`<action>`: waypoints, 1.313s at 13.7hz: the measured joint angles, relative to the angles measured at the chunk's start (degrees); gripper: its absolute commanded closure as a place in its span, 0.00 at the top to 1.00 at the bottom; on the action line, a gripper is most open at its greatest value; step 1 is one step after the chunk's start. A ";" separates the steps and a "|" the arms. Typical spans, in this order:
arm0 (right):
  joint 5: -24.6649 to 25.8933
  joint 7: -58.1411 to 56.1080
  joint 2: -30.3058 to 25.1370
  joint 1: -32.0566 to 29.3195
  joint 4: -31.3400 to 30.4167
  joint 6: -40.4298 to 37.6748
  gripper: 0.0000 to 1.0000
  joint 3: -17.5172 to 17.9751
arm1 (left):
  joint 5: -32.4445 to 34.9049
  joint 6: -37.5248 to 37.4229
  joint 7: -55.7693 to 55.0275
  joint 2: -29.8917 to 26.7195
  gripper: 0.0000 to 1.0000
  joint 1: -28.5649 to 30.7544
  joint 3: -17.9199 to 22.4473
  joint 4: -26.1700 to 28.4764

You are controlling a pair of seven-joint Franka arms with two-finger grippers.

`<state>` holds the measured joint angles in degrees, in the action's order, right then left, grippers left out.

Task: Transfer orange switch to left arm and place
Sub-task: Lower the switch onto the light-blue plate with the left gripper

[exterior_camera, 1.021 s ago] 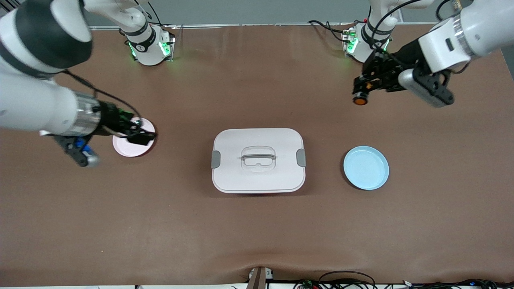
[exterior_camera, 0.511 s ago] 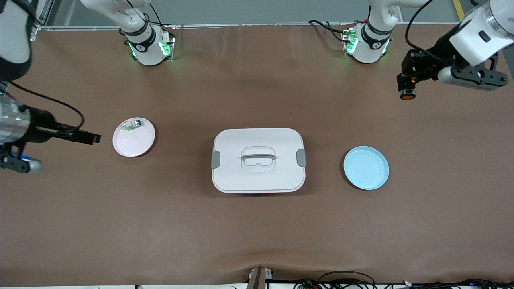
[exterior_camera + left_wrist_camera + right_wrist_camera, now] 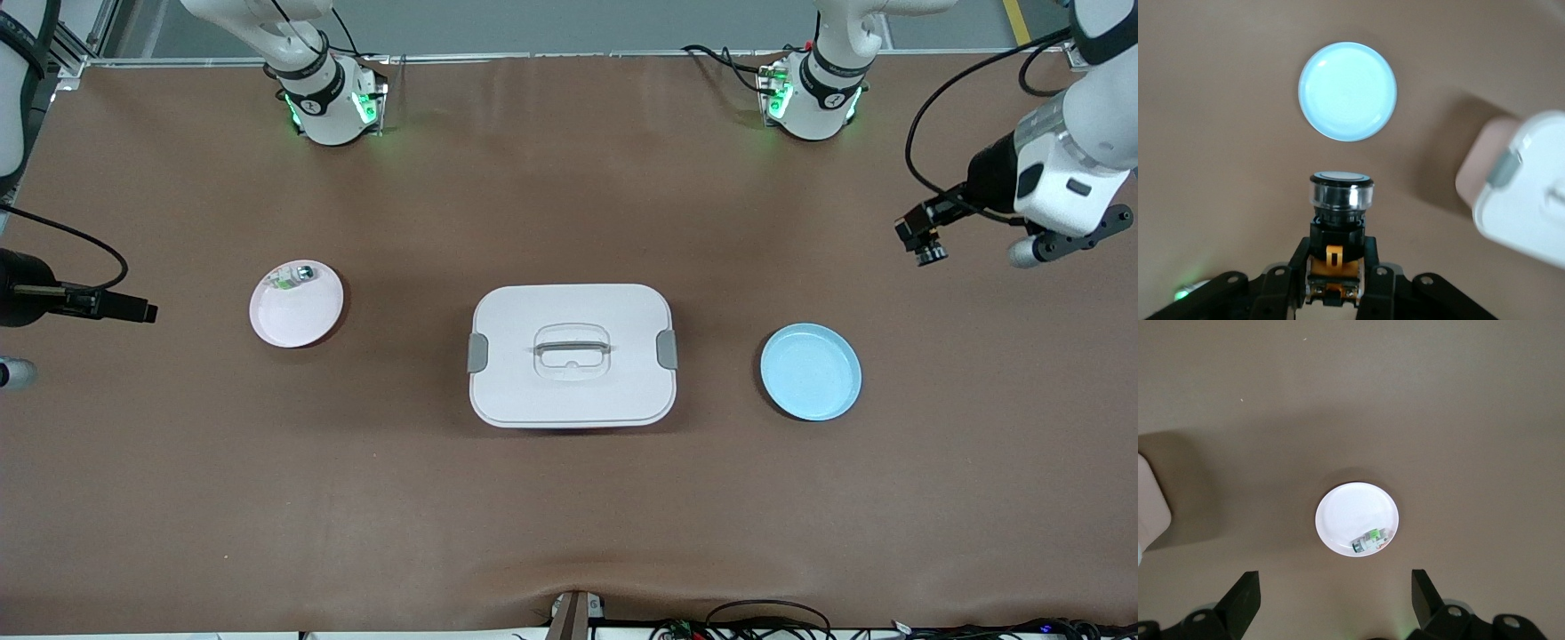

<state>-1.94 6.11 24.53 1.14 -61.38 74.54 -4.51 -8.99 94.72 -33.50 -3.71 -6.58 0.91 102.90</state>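
Note:
The orange switch (image 3: 931, 254) is gripped in my left gripper (image 3: 923, 235), up over bare table at the left arm's end. In the left wrist view the fingers (image 3: 1299, 261) clamp the switch's (image 3: 1340, 200) black body with its orange tab, and my left gripper (image 3: 1336, 267) is shut on it. The white box (image 3: 572, 356) with grey clips sits at the table's middle, and its corner shows in the left wrist view (image 3: 1525, 193). My right gripper (image 3: 133, 312) is open and empty at the right arm's end; its fingers (image 3: 1241, 597) stand wide apart.
A blue plate (image 3: 810, 371) lies beside the box toward the left arm's end, also in the left wrist view (image 3: 1347, 91). A pink plate (image 3: 296, 307) toward the right arm's end holds a small silver-green part (image 3: 295, 274), also in the right wrist view (image 3: 1371, 539).
My left gripper carried the switch farther toward the left arm's end of the table. My right gripper drew back from over the pink plate toward the table's right-arm edge.

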 measured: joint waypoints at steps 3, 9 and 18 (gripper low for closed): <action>0.96 -2.34 0.31 -0.01 -0.24 1.30 1.00 0.13 | 2.34 7.16 -11.85 2.94 0.00 -0.06 -0.29 2.95; 1.13 -3.30 0.38 -0.74 -0.58 1.88 1.00 -0.12 | 4.27 17.18 -28.73 7.29 0.00 -0.20 -0.60 7.51; 0.94 -3.30 -3.41 -1.45 0.24 2.40 1.00 -0.33 | 7.82 31.55 -52.36 20.09 0.00 -0.61 -0.73 7.75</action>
<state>-1.00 2.81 21.13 -0.31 -61.14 76.94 -4.84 -1.17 126.27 -85.86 16.38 -7.19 0.18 110.65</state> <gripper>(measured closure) 0.000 0.656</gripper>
